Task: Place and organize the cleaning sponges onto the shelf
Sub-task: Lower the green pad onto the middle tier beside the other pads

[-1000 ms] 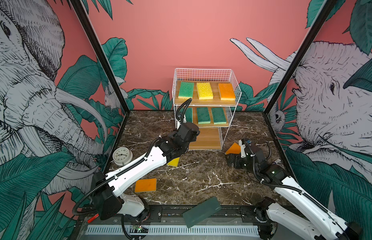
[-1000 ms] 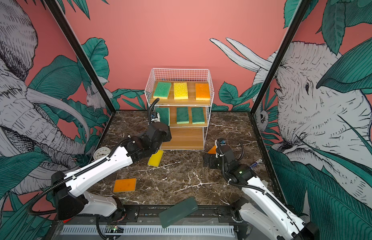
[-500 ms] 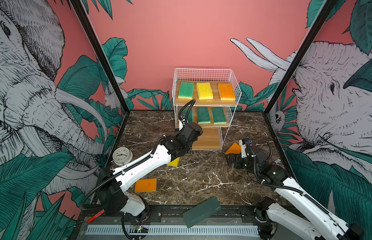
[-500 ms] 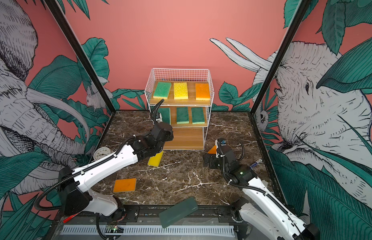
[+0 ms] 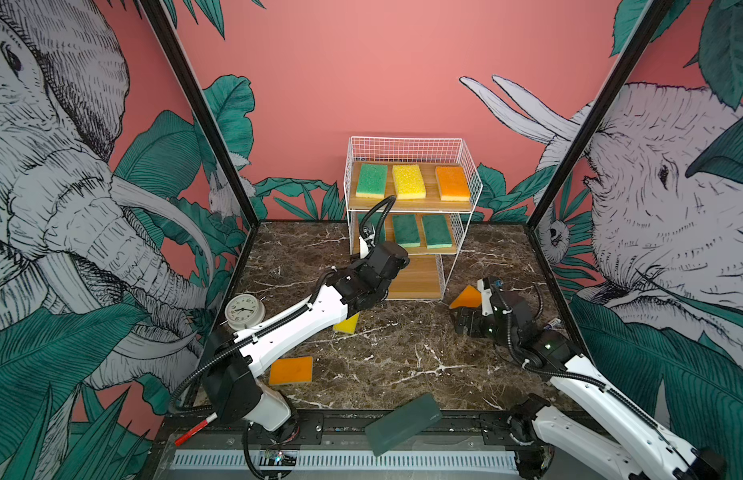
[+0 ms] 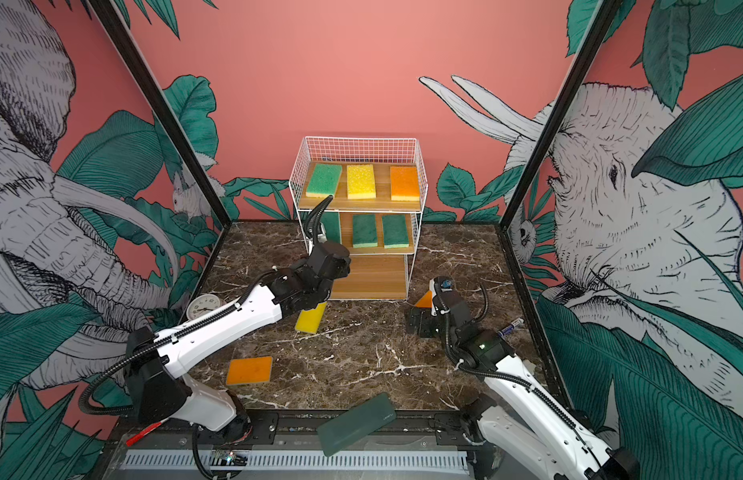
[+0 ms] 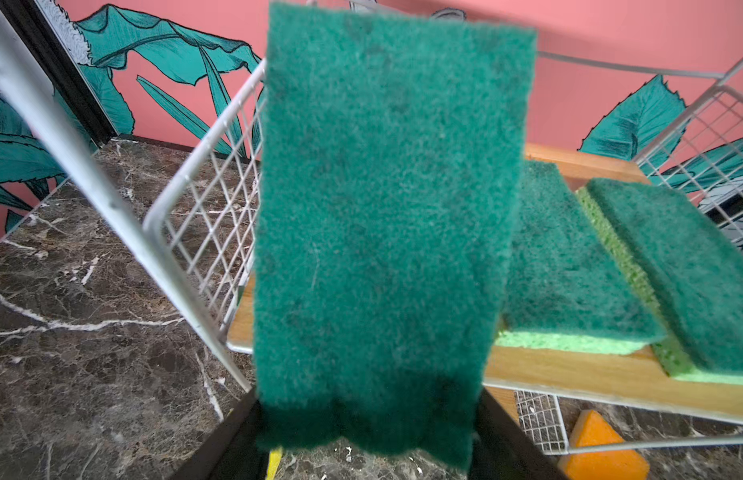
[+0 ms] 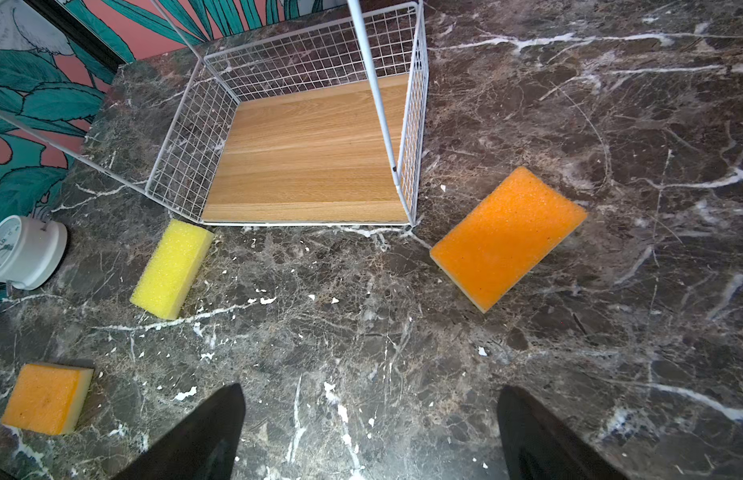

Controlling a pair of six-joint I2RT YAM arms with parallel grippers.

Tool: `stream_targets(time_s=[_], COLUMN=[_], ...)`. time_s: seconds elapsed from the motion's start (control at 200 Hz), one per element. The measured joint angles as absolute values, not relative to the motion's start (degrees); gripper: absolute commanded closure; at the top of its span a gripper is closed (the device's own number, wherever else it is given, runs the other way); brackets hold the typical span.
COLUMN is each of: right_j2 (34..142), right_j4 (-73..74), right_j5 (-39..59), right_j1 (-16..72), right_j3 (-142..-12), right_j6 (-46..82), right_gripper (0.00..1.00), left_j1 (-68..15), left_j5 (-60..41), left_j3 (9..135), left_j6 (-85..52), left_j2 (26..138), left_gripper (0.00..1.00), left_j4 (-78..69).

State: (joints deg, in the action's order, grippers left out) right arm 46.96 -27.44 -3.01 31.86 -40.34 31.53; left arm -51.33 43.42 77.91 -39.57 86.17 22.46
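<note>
While the left hand (image 7: 367, 432) grasps the lower end of a dark green scouring sponge (image 7: 386, 216), that sponge stands nearly upright at the left end of the middle board (image 7: 569, 374) of the white wire shelf (image 5: 403, 143); whether it touches the wood cannot be told. Two more green scourer sponges (image 7: 569, 266) (image 7: 685, 266) lie flat side by side on the same board, dark faces up, edges touching or nearly so. On the top board a green sponge (image 5: 372, 180), a yellow sponge (image 5: 408, 181) and an orange sponge (image 5: 452, 183) lie in a row, slightly apart. The right hand (image 8: 367, 390) hangs released, fingers spread wide, above the dark marble worktop (image 8: 403, 332). Three sponges are on that worktop: a yellow block (image 8: 172, 268) just beside the front left corner of the bottom board (image 8: 311, 149), an orange one (image 8: 507, 237) near its front right corner, and a second orange one (image 8: 48, 397) well apart, nearer the front edge. A white alarm clock (image 8: 21, 249) sits near the left wall.
</note>
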Motion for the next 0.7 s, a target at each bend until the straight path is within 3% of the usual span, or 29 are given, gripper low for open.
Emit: stream_targets(time_s=[0.435,0.7], right_j2=[46.22,46.13], right_j4=[-27.24,-27.24], right_j5=[-2.79,-2.76], right_j1=[31.86,31.86], right_j3=[-40.21,-39.44], right_j6=[31.77,31.79], right_gripper=[0.03,0.03], left_j1=[-51.33,-51.33], left_j5=[46.15,45.45], left_j3=[79.79,79.79], left_j6=[-40.62,-40.99], left_j2=[87.53,87.55], left_gripper=[0.22,0.23], left_j4=[24.12,24.58])
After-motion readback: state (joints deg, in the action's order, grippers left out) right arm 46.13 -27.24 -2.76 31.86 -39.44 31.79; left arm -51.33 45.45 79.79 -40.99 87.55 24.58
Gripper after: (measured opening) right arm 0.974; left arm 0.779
